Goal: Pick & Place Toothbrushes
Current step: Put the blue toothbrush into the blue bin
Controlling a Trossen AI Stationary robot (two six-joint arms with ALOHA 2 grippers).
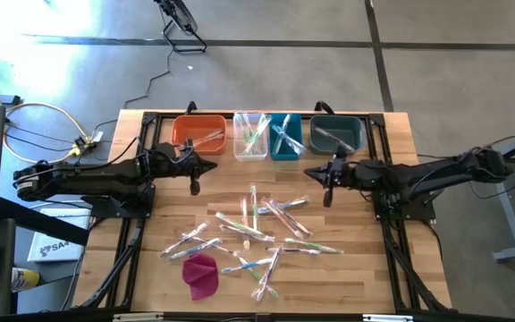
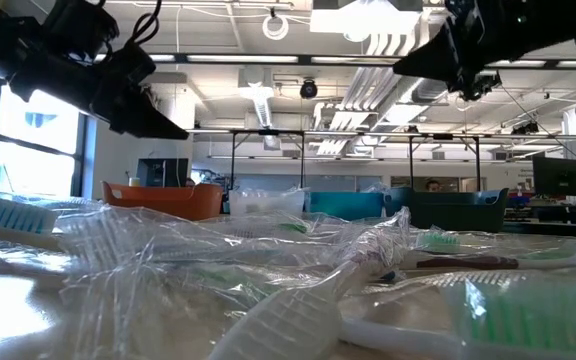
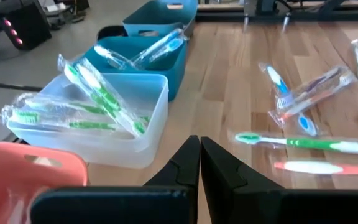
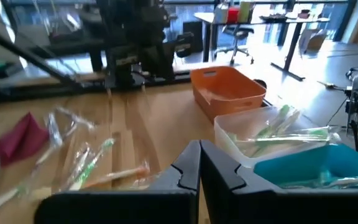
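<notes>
Nearest the low camera lie wrapped toothbrushes [image 2: 268,270], a white bristle head and crinkled film filling the foreground. Both arms hang above them with nothing held.

Left fingers [image 3: 199,163]: closed, empty. Just ahead of the tips sits the clear bin [image 3: 104,118] with green-handled brushes; beside it the orange bin [image 3: 23,174], beyond it two teal bins [image 3: 138,62].

Right fingers [image 4: 199,163]: closed, empty. Ahead of the tips stand the clear bin [image 4: 272,137] and orange bin [image 4: 225,90]; loose brushes and a magenta cloth [image 4: 17,138] lie off to one side.

Progress, as judged: partly done. Each of the four bins [image 1: 266,136] holds at least one brush, apparently sorted by colour. The larger share, a dozen or more, remains scattered on the tabletop [image 1: 374,268], between the fingers and the front edge.

View differences: only the high view shows the whole scatter and the left gripper [image 1: 194,182] and right gripper [image 1: 327,190] apart over bare wood. Wrist views also confirm the bin contents by colour. The low view shows the wrappers overlapping, which may hinder a clean single pick.
</notes>
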